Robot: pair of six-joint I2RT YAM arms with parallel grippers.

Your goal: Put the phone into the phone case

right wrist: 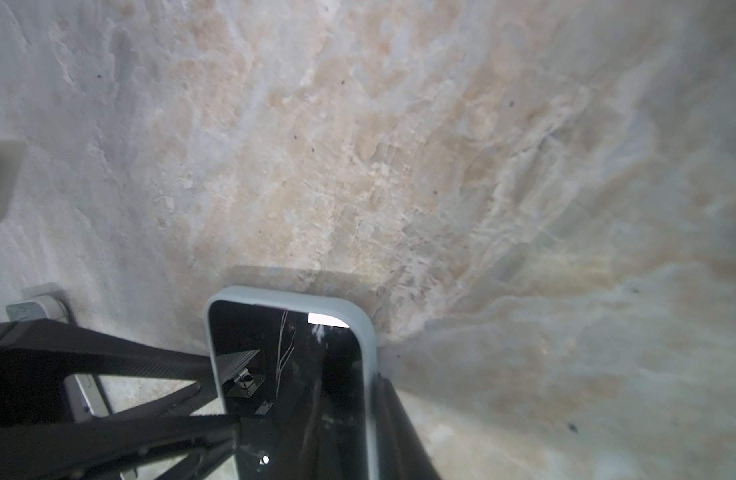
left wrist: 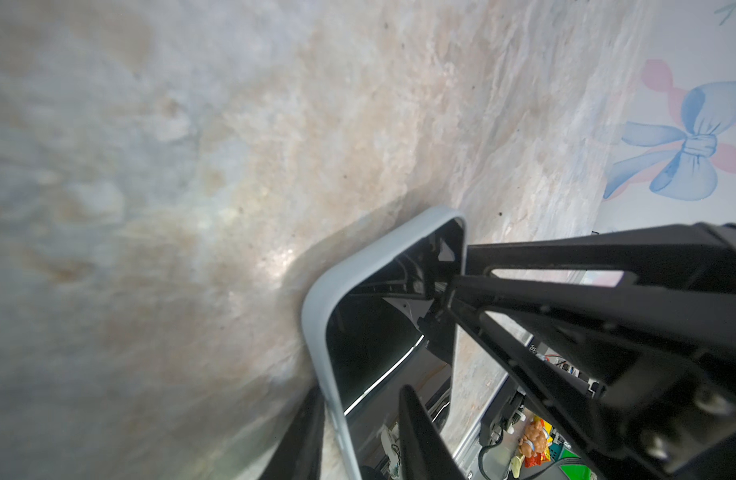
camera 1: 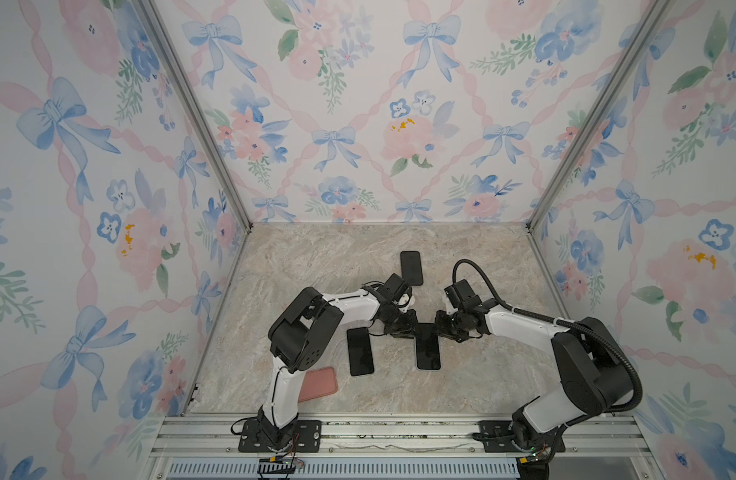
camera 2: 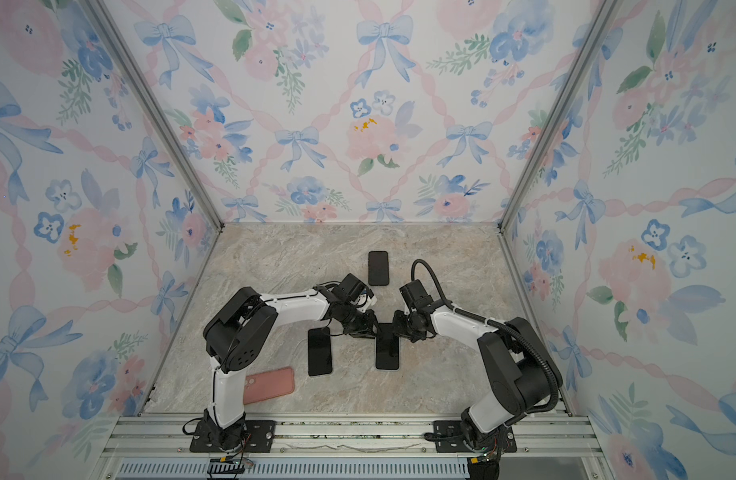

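Note:
A black phone [camera 1: 428, 353] [camera 2: 387, 353] lies flat mid-table, its far end between my two grippers. The wrist views show it sitting inside a pale grey phone case, whose rim [left wrist: 316, 299] [right wrist: 287, 293] wraps the phone's corners. My left gripper [camera 1: 414, 329] [left wrist: 362, 390] straddles one long side of the rim, jaws partly apart: one finger outside, the other over the screen. On the opposite long side, my right gripper [camera 1: 439, 328] [right wrist: 370, 382] has its fingers astride the rim.
Two more black phones lie on the marble table, one left of the first [camera 1: 360, 351] and one farther back [camera 1: 412, 268]. A pink case [camera 1: 318, 384] rests near the front left, partly behind the left arm. Floral walls enclose three sides.

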